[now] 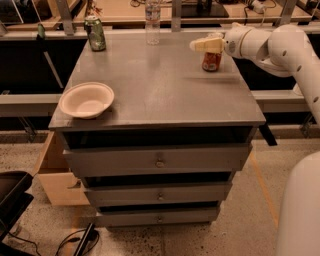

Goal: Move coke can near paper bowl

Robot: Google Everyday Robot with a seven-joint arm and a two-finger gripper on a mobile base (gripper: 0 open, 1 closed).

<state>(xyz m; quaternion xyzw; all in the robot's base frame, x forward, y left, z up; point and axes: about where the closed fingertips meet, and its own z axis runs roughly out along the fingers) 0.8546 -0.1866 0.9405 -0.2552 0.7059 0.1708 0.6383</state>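
The gripper (pixel 200 46) is at the top of the coke can (pixel 211 62), open and not holding it; the can stands on the bench (pixel 165 95) directly below the gripper, well apart from the paper bowl (pixel 86 100), so the move is not yet done.

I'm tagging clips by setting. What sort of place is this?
Probably a lab or workshop: a grey metal drawer cabinet serves as the table, workbenches line the back, and cables lie on the speckled floor. The gripper sits over the coke can at the far right.
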